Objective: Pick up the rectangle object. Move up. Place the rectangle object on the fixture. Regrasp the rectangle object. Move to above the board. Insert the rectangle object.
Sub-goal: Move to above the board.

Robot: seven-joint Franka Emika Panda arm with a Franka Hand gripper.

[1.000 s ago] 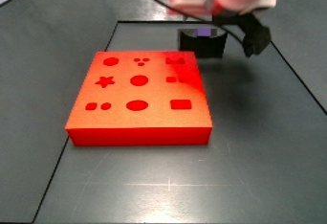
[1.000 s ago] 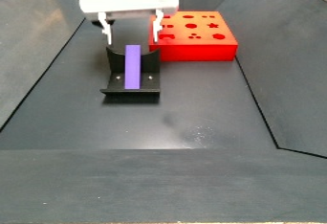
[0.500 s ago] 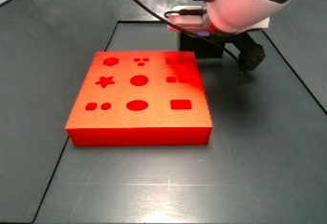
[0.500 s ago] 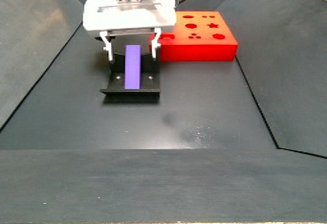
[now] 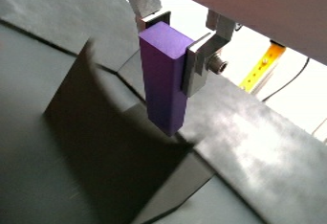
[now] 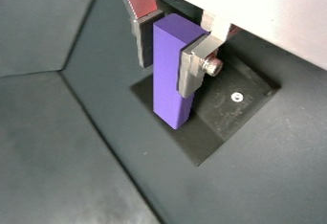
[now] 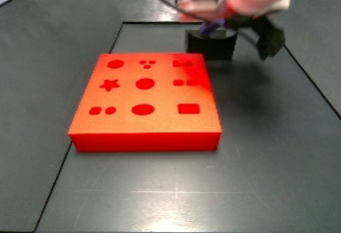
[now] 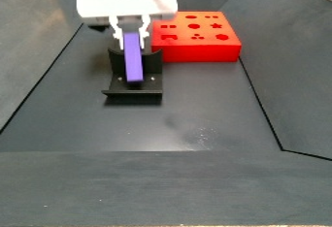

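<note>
The gripper (image 6: 173, 38) hides part of the dark fixture (image 6: 236, 113) — its silver fingers (image 6: 194, 63) clamp the matte purple rectangle object (image 6: 173, 75) lifted just off it.

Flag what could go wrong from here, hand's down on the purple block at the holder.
1. The hand straddles only the top end of the purple block; gripped that high, the block may tilt on lifting.
2. The block's lower end hangs just above the dark holder; an off-vertical pull could snag or drag it.
3. The red board stands close beside; a swinging block could clip its edge.
</note>
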